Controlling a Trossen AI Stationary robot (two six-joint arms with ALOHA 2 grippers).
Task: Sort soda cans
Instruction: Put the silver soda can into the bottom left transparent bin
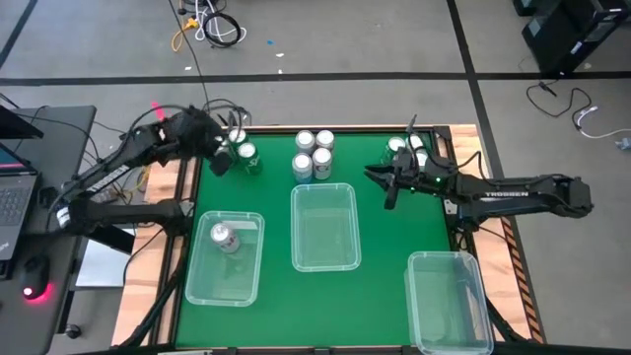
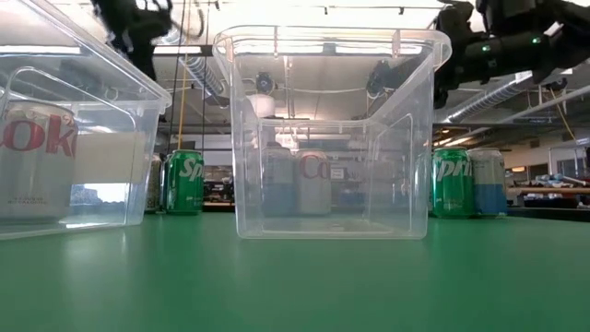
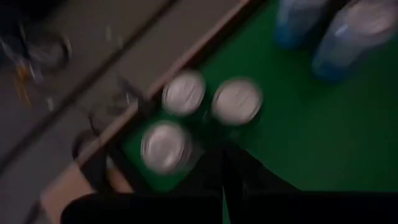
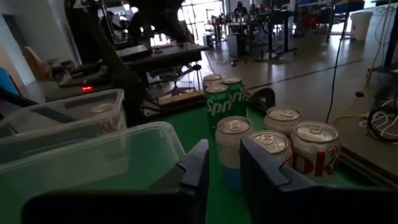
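Observation:
Soda cans stand upright in three groups along the table's far edge: a left group [image 1: 243, 151], a middle group [image 1: 314, 154] and a right group [image 1: 406, 148]. One silver-white can [image 1: 225, 237] stands in the left clear bin. My left gripper [image 1: 219, 156] hovers over the left group; three silver tops [image 3: 184, 93] show below its shut fingers [image 3: 224, 177]. My right gripper [image 1: 383, 180] hangs open in the air between the middle and right groups. It points toward the table's left, and a blue can [image 4: 232, 144] of the middle group shows beyond its fingers.
Three clear plastic bins stand on the green table: the left one [image 1: 202, 286], the middle one [image 1: 324, 258] and the right one [image 1: 449, 306] at the near right corner. Green Sprite cans [image 2: 184, 182] [image 2: 452, 182] show level behind the bins. A wooden rim [image 1: 187, 177] borders the table.

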